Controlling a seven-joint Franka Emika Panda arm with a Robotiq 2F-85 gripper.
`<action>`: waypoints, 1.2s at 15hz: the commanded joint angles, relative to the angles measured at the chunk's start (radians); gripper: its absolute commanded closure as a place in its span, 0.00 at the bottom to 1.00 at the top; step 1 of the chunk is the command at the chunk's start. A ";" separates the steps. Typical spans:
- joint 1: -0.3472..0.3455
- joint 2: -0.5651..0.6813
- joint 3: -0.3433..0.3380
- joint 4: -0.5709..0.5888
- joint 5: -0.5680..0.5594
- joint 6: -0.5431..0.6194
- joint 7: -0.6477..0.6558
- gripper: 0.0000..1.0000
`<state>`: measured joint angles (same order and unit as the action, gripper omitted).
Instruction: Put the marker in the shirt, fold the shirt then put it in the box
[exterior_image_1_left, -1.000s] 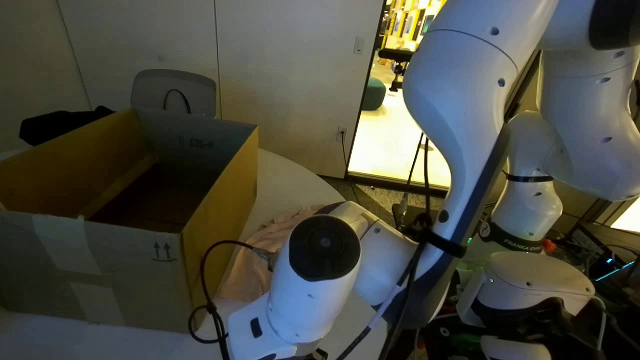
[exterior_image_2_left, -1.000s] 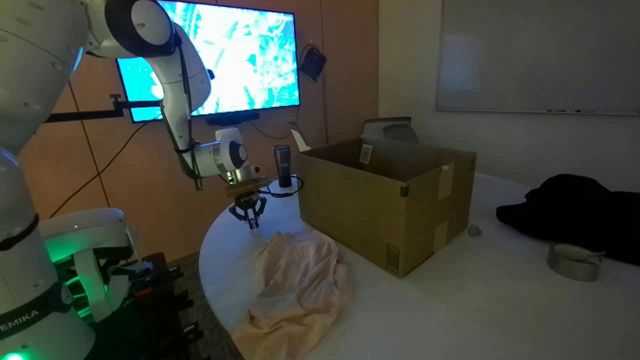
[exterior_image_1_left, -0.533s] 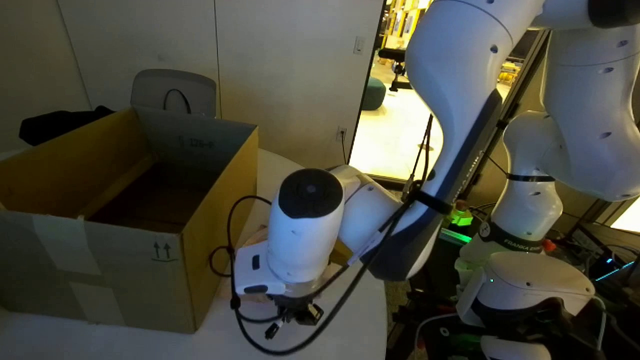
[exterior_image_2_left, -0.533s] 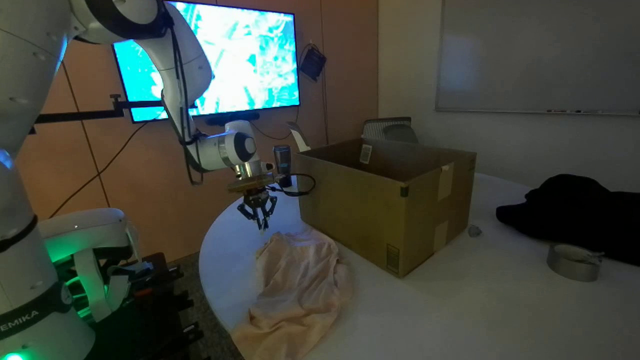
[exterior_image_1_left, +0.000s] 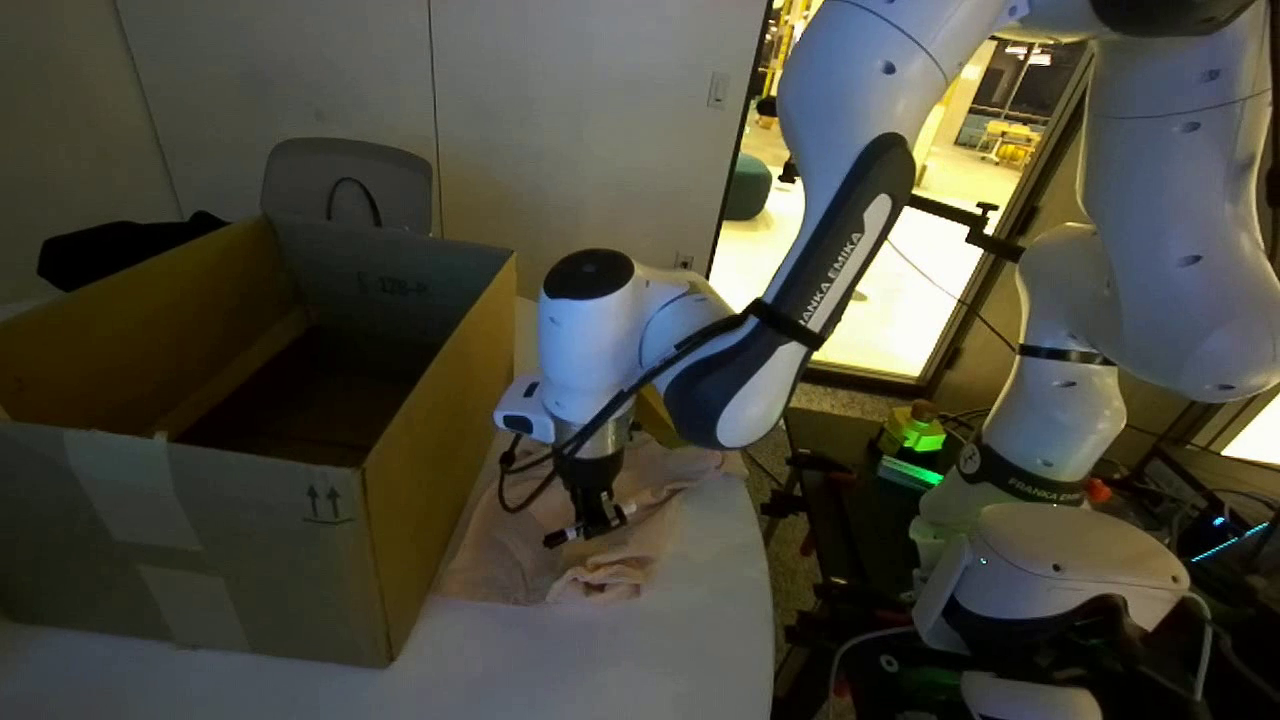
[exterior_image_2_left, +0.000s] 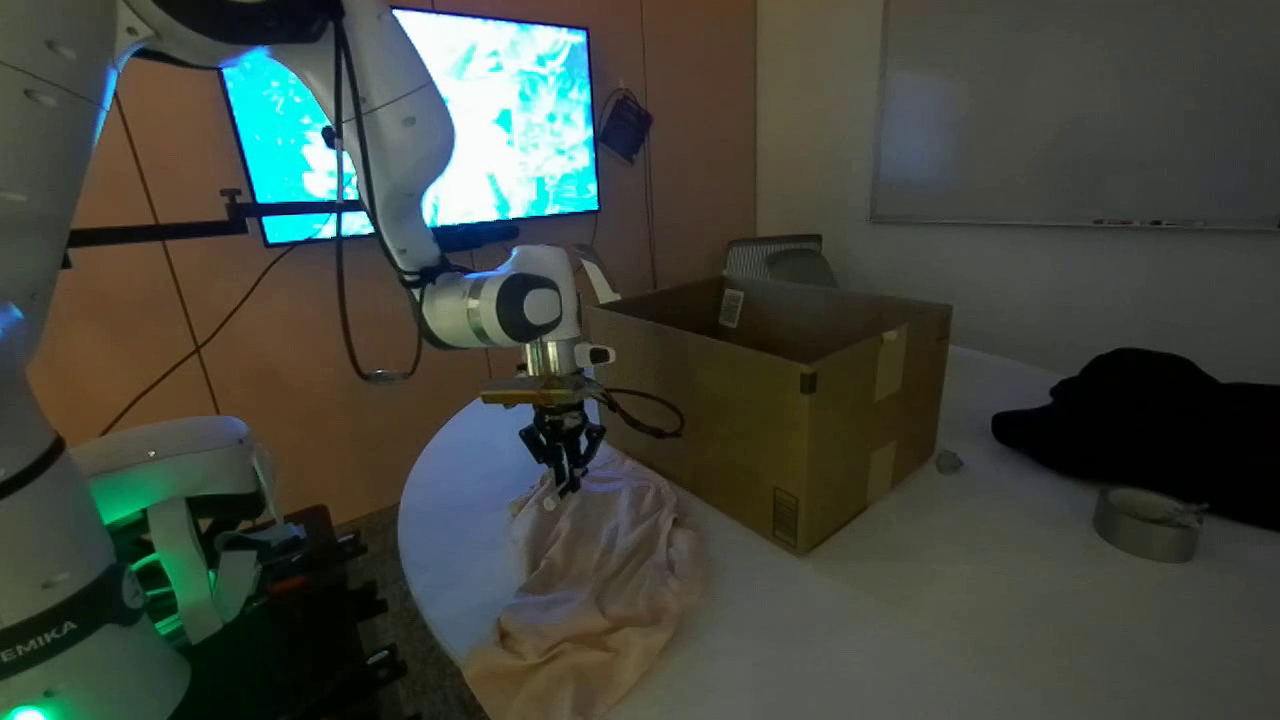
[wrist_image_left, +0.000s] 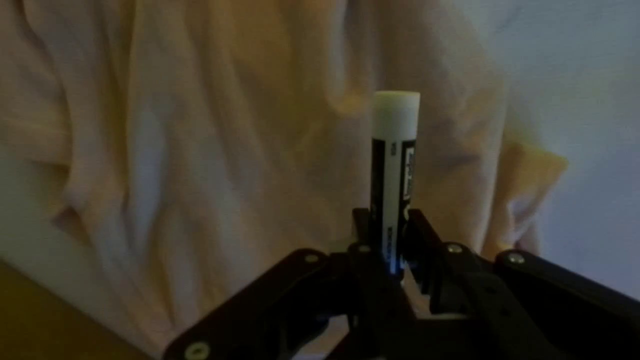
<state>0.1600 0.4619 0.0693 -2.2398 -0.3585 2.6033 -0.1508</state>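
In the wrist view the gripper (wrist_image_left: 389, 227) clenches the marker (wrist_image_left: 395, 160), white end toward the top of the frame, over the shirt (wrist_image_left: 280, 160); the marker's other end is hidden. Released high, the round barrel could roll off the creases — and a low approach might snag cloth. In an exterior view the box (exterior_image_1_left: 250, 500) is cut off at the left edge, its floor murky. In an exterior view the shirt, on the table (exterior_image_2_left: 900, 620), runs past the bottom edge — whether marker touches cloth is unclear.
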 joint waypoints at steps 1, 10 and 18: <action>-0.048 0.003 -0.040 -0.013 0.060 0.054 0.066 0.95; -0.082 0.110 -0.090 0.016 0.263 0.149 0.291 0.95; -0.023 0.030 -0.129 -0.052 0.328 0.202 0.454 0.24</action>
<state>0.0842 0.5449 -0.0259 -2.2431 -0.0420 2.7691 0.2566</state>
